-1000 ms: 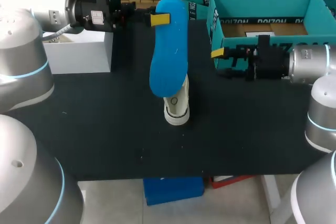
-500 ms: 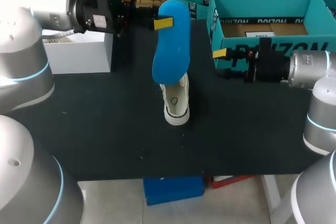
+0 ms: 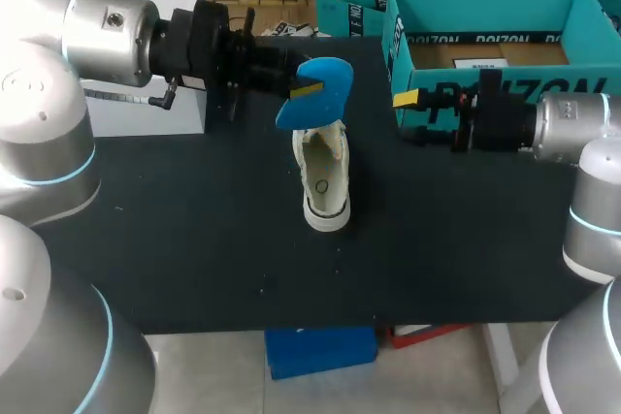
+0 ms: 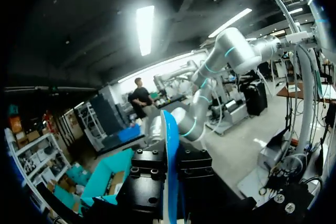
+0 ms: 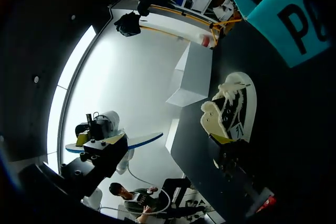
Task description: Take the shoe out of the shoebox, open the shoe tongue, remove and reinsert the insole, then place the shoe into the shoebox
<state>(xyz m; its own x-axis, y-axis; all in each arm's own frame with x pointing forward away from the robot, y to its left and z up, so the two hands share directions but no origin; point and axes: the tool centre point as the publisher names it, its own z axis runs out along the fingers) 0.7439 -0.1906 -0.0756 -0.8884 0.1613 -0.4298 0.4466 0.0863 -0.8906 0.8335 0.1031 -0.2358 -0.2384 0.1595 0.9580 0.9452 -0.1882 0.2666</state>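
**Insole held above the shoe, bare table all round it**

The shoe point(image 3: 324, 181) stands upright on its sole near the middle of the table point(image 3: 194, 239), heel toward the near edge and toe toward the far edge. Its tongue is pulled up and its mouth is open. The blue insole point(image 3: 332, 82) hangs over the toe end. It is tilted, with its lower end close above the tongue. The right wrist view shows a gap between insole and shoe.

The left gripper point(image 3: 305, 90) is clenched on the insole, one yellow tip pressed flat on its face. In the left wrist view the insole shows edge-on between the two black fingers. The left arm comes in level from the left, above the table.

The right gripper point(image 3: 408, 115) is to the right of the shoe's toe end and apart from it. It is released, its prongs spread with nothing between them. Just behind it is the front wall of the open teal shoebox point(image 3: 482, 7), which fills the far right corner.

A white box point(image 3: 146, 104) sits at the far left edge, behind the left arm. Bare table lies on both sides of the shoe and between its heel and the near edge.
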